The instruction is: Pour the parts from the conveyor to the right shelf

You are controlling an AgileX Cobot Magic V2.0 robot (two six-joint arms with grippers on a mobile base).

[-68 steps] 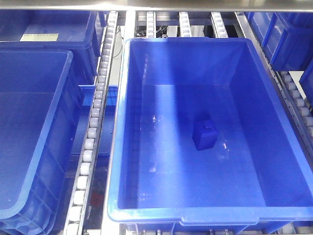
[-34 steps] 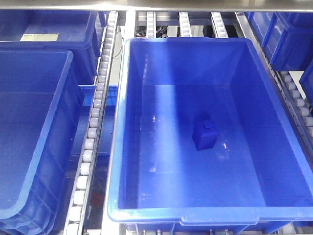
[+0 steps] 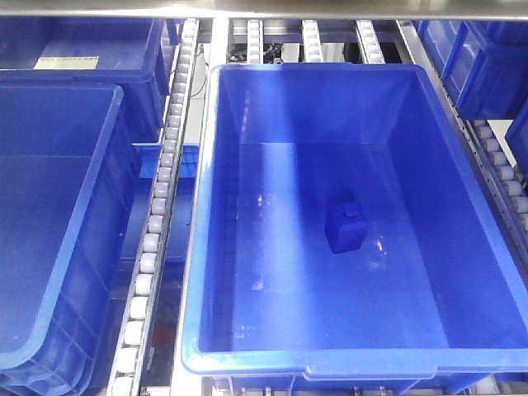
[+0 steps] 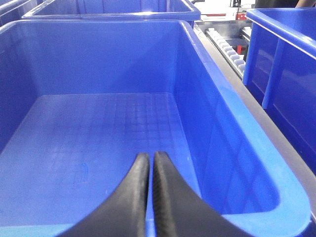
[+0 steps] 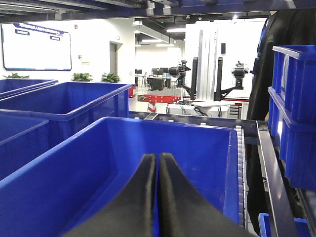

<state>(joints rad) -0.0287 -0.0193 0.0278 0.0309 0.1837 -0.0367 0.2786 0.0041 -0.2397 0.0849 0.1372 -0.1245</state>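
Observation:
The part (image 3: 345, 224), a small blue block with a square knob on top, lies on the floor of a large blue bin (image 3: 203, 206) on the right shelf (image 3: 161, 190), a rack with white roller lanes. The conveyor is out of view. Neither gripper shows in the front view. In the left wrist view my left gripper (image 4: 149, 156) is shut with nothing between its black fingers, above the inside of an empty blue bin (image 4: 98, 54). My right gripper (image 5: 158, 157) is shut too, holding nothing, over another blue bin (image 5: 197, 148).
A second deep blue bin (image 3: 91, 190) sits left of the roller lane, with more bins behind it (image 3: 82, 49) and stacked at the right (image 5: 291, 98). A metal shelf rail (image 5: 269, 173) runs along the right side.

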